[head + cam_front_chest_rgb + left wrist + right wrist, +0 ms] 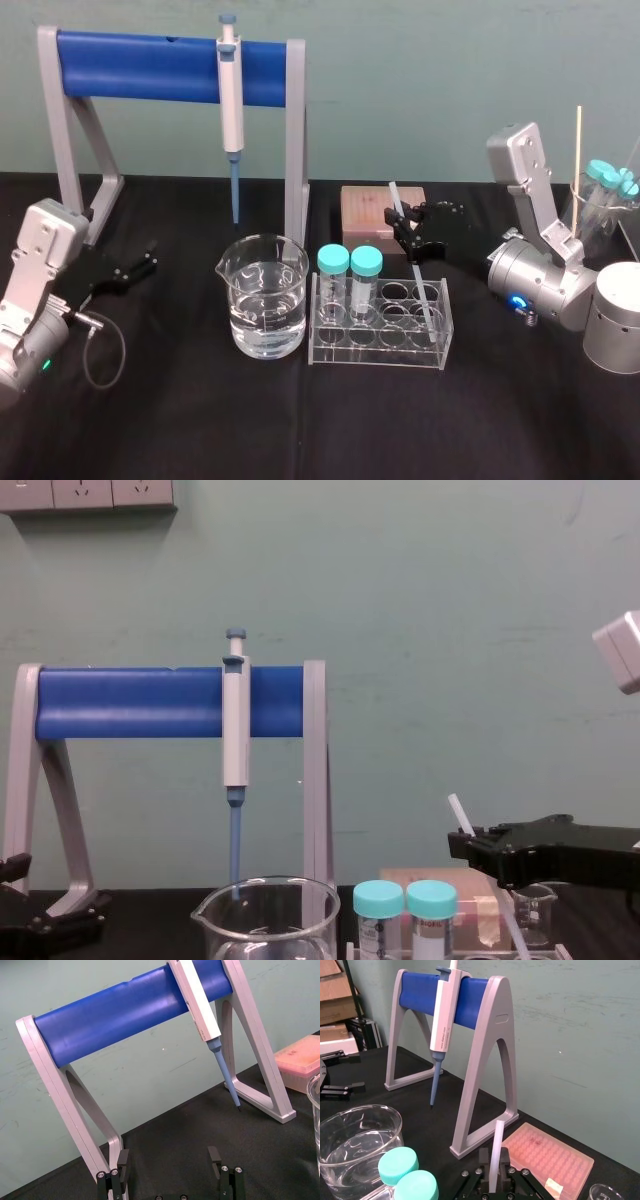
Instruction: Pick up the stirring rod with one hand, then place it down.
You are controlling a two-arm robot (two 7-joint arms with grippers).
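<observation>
Stirring rod [420,285]: tilted, with its top leaning to the left. Its lower end is down among the wells at the right end of the clear tube rack [375,356]. I cannot tell whether that end rests on the rack's floor or hangs just free.
Right gripper [407,228]: closed onto the rod's upper part, pinching it from both sides. In the right wrist view the rod [495,1145] stands straight up out of the pinch.
Slip risk: the rod is thin, looks smooth and is held high up, so most of its length hangs below the pinch. A light hold could let it slide down or pivot.
Snag risk: a sideways move before the lower end clears the rack's top plate would likely drag the rack along or lever the rod out of the grip.
Neighbours: two teal-capped tubes [333,262] stand at the rack's left end, and the beaker of water [263,295] is just beside the rack. A dragged rack could knock either.
Behind: a pink well plate [365,213] lies just behind the gripper, and a careless swing back could strike it.
Set-down: a round rod may roll on the black worktop [300,430], so it should be brought low before release.
Left gripper [148,262]: parked at the left near the foot of the pipette stand [297,150], jaws wide apart and empty.
</observation>
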